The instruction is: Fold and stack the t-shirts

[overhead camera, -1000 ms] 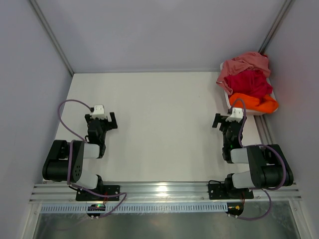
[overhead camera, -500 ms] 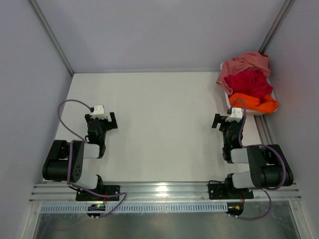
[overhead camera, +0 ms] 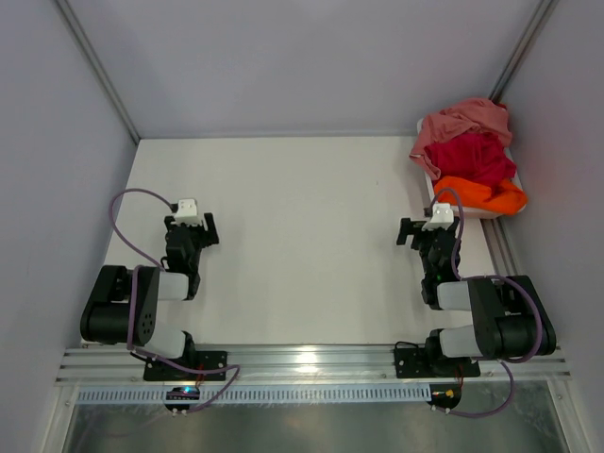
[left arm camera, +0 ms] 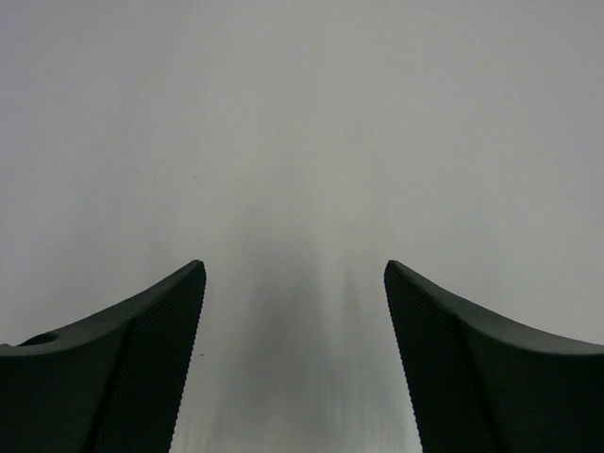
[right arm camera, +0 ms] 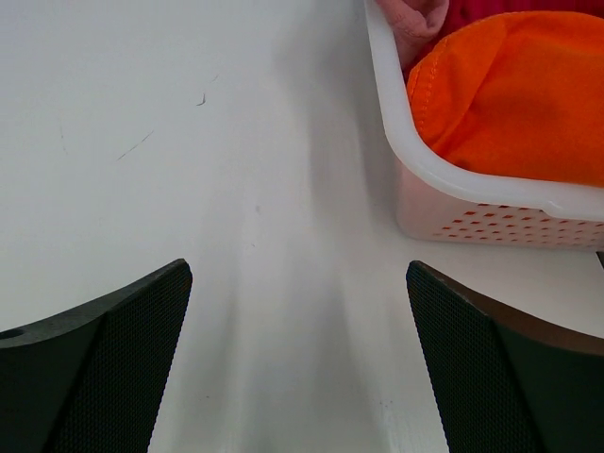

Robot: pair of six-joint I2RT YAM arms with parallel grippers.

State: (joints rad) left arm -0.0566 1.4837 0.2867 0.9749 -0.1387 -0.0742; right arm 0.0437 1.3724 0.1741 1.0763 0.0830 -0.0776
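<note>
Crumpled t-shirts are heaped in a white tub [overhead camera: 464, 211] at the table's back right: a salmon-pink one [overhead camera: 464, 120] on top, a crimson one [overhead camera: 469, 156] under it, an orange one [overhead camera: 483, 194] at the front. In the right wrist view the orange t-shirt [right arm camera: 514, 99] fills the tub [right arm camera: 472, 193], with a bit of pink cloth [right arm camera: 415, 19] over its rim. My right gripper [overhead camera: 422, 232] [right arm camera: 297, 274] stands open over bare table just left of the tub. My left gripper [overhead camera: 193, 228] [left arm camera: 294, 269] is open over bare white table, far from the cloth.
White walls close the table at the back and both sides. A metal rail [overhead camera: 311, 363] runs along the near edge by the arm bases. Faint scratches [right arm camera: 137, 143] mark the table ahead of the right gripper.
My left gripper's jaws have narrowed slightly. My right gripper has shifted a little to the left, away from the tub's corner.
</note>
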